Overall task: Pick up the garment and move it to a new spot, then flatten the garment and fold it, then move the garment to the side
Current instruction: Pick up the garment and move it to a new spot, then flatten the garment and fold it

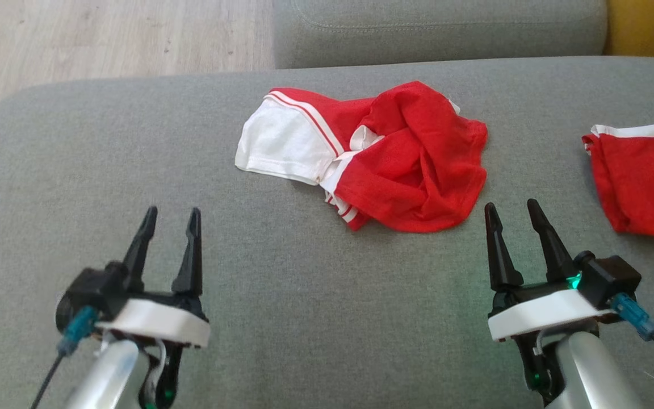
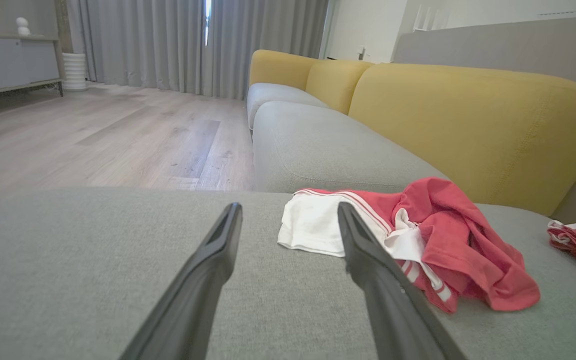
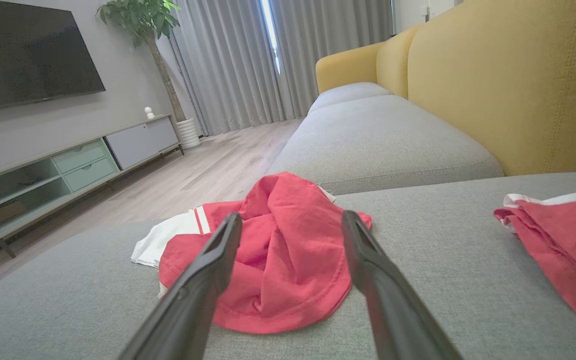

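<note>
A crumpled red and white garment (image 1: 384, 153) lies in a heap on the grey sofa cushion (image 1: 281, 318), a little beyond both grippers; it also shows as the garment (image 2: 418, 240) and the garment (image 3: 278, 260). My left gripper (image 1: 171, 218) hovers open at the lower left, well to the left of the heap, nothing between its fingers. My right gripper (image 1: 513, 210) stands open at the lower right, its tips just short of the heap's near right edge. In the wrist views the left gripper (image 2: 288, 210) and right gripper (image 3: 292, 220) are empty.
A second red and white garment (image 1: 645, 176) lies at the cushion's right edge. Another grey cushion (image 1: 440, 28) lies beyond, yellow backrests (image 2: 468, 115) to the right. Wooden floor (image 1: 105, 40) shows far left, with a TV cabinet (image 3: 68, 165) and curtains behind.
</note>
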Robot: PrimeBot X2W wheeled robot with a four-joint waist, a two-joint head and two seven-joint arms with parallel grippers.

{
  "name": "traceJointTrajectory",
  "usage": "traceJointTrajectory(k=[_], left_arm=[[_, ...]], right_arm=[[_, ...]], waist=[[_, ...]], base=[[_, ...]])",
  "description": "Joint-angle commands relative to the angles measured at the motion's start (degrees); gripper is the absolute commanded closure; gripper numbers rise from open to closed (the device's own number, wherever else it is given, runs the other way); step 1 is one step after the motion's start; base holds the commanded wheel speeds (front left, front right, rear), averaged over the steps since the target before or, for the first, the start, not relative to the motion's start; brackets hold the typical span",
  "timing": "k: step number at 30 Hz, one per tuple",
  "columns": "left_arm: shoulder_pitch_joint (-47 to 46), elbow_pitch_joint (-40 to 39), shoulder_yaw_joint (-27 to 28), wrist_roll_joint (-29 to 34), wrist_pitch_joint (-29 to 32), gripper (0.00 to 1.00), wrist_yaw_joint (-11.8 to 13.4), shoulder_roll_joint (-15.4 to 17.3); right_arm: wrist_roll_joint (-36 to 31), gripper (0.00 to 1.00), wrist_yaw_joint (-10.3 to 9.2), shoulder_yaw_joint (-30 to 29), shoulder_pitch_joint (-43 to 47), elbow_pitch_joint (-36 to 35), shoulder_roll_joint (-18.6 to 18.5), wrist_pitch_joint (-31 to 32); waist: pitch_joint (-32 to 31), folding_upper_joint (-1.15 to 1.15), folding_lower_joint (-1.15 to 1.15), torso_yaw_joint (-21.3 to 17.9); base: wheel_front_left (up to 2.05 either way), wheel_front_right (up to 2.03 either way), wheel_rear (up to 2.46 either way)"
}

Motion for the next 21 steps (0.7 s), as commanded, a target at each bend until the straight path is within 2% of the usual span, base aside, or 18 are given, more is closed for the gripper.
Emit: traceJointTrajectory(k=[1,9,15,21], left_arm=[[-2.7,-2.1,3.0,0.6,-0.5,0.00,0.3,1.1],[0.1,-3.5,6.7,4.8,-0.5,0.00,-1.8,-2.0],[-0.5,-2.1,7.8,6.4,-0.5,0.00,-3.5,-3.8],[-1.7,-0.5,8.3,7.8,-0.5,0.00,-5.1,-6.0]], right_arm=[[-0.3,0.00,-0.04,1.5,-0.8,-1.6,-0.1,-0.6],[-2.0,0.00,-0.04,2.0,-1.4,-1.5,-0.1,-0.6],[-5.5,0.00,-0.04,6.6,-4.7,0.5,-0.1,1.1],[-10.6,0.00,-0.04,11.5,-10.0,6.4,-0.1,4.1]], waist=[[-0.1,0.00,0.01,0.0],[0.1,0.00,0.01,1.1],[2.3,0.00,0.01,3.2],[4.6,0.00,0.01,5.9]], base=[[0.00,0.00,0.00],[0.00,0.00,0.00],[0.00,0.00,0.00],[0.00,0.00,0.00]])
